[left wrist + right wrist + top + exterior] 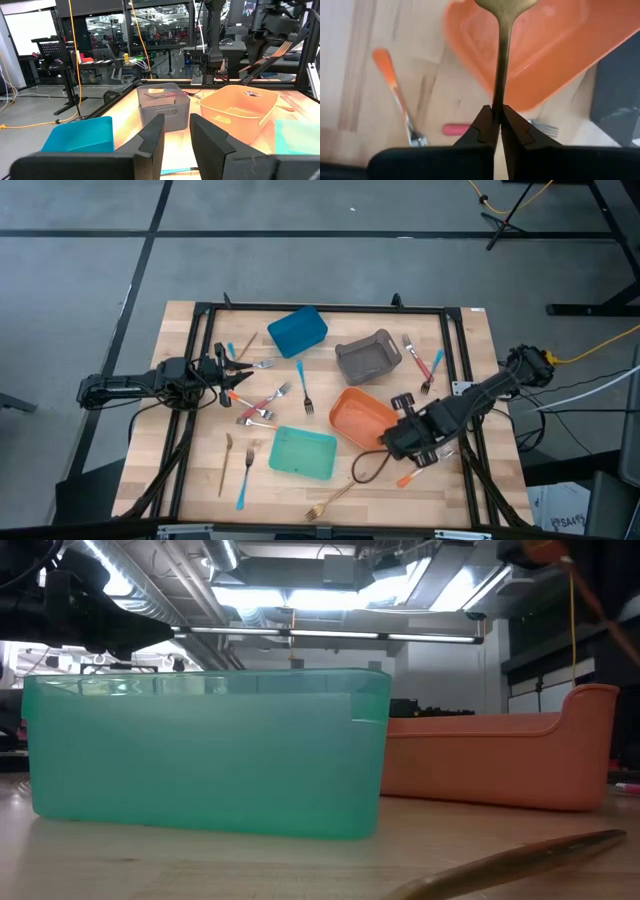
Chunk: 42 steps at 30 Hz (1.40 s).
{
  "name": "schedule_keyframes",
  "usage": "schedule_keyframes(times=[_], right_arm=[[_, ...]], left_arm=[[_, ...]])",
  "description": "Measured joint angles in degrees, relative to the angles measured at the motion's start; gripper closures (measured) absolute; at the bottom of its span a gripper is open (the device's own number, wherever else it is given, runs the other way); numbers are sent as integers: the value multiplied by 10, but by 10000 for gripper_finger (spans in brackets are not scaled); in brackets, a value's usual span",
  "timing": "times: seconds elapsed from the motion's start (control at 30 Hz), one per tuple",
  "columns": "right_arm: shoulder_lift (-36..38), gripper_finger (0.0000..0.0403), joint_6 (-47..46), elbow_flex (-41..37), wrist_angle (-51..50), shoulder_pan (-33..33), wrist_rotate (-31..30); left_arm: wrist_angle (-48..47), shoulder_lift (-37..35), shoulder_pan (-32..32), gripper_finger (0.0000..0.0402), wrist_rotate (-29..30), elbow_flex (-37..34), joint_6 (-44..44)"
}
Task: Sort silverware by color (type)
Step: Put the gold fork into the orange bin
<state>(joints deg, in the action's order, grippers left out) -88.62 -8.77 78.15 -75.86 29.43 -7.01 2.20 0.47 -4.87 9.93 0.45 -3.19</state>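
Note:
My right gripper (400, 438) hangs over the near right side of the orange bin (360, 417), shut on a gold utensil (503, 60). My left gripper (235, 375) waits level at the table's left, open, nothing between its fingers (150, 137). More silverware lies flat on the wood: pink-handled forks (258, 408), a blue fork (303, 385), an orange-handled one (405, 478), a pink one and a blue one (425, 362) at the far right, gold ones (226, 465) at the near left, and a gold fork (330, 502) at the near edge. My right gripper pinches the gold utensil's thin handle (498, 107) between its two fingertips, which point down from above. The handle runs out from the fingers over the orange bin's rim, its widened head (506, 4) farthest from them. The utensil is lifted clear of the table.
Four bins stand in the middle: blue (297, 330) far, grey (367, 357) beside it, orange, and teal (303, 453) near. A black frame rail (320, 308) borders the wood. A dark cable loop (365, 467) hangs from my right arm by the orange bin.

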Motion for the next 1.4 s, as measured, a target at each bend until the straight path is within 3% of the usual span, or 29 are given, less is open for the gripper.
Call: schedule_keyframes(times=[0.3, 0.5, 0.83, 1.17, 1.4], right_arm=[[0, 398, 129, 0, 0, -97, -3], [0, 398, 222, 0, 8, -179, -54], [0, 398, 382, 0, 118, -318, -56], [0, 398, 418, 0, 183, -412, 20], [0, 398, 336, 0, 208, -413, 126]], left_arm=[[0, 0, 0, 316, 0, 0, 0], [0, 0, 0, 316, 0, 0, 0], [0, 0, 0, 316, 0, 0, 0], [0, 0, 0, 316, 0, 0, 0], [0, 0, 0, 316, 0, 0, 0]])
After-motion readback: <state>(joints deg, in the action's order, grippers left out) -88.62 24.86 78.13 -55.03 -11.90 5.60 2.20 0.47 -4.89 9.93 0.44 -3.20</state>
